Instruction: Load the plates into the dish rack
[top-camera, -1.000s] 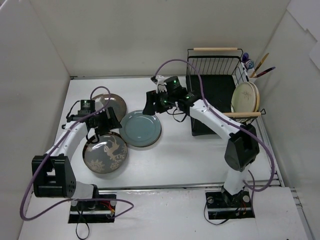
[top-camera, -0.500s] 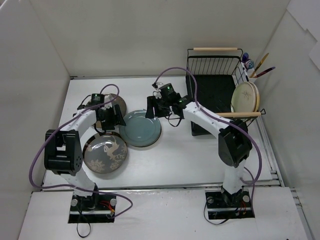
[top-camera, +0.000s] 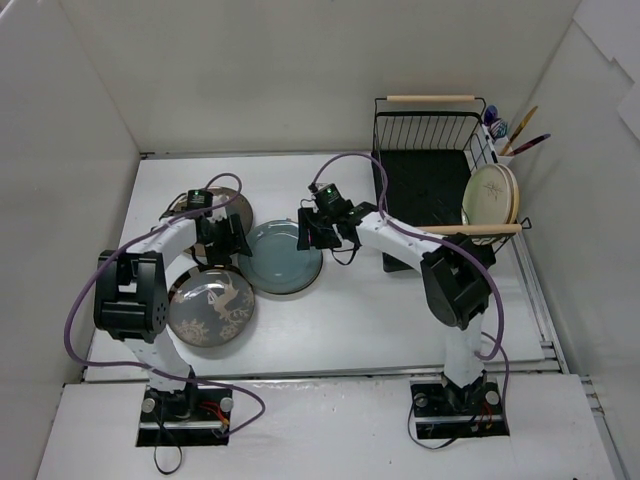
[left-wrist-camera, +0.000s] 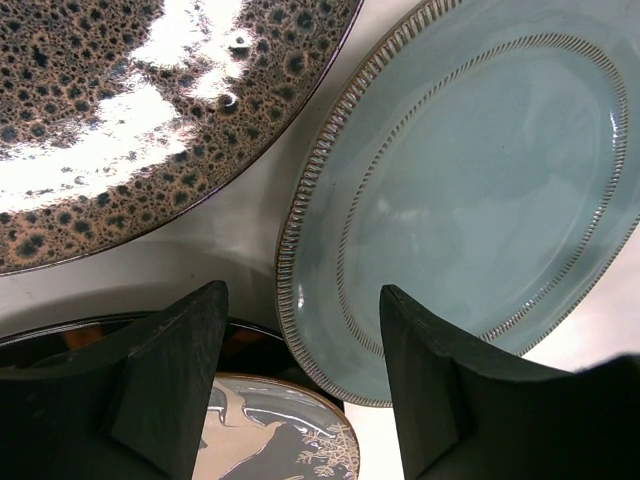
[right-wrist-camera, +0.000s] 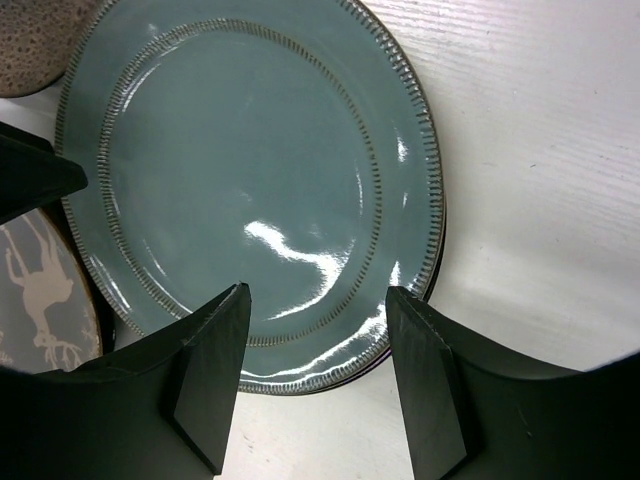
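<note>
Teal plate (top-camera: 281, 257): flat, mid-table (top-camera: 380, 310), left of the dish rack (top-camera: 425, 130).
Cream plate (top-camera: 490, 193): upright at the rack's right end.
Speckled brown plate (top-camera: 235, 203): just beside the teal one, far-left side.
Deer-motif plate (top-camera: 210, 308): just beside it, near-left side.
Left gripper (left-wrist-camera: 300, 300): jaws apart over the teal plate's left rim.
Right gripper (right-wrist-camera: 318, 295): jaws apart over its right rim.

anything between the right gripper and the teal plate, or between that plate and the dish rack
Nothing visible. The right gripper hangs open directly over the teal plate, at its edge. Only table surface lies between that plate and the dish rack.
</note>
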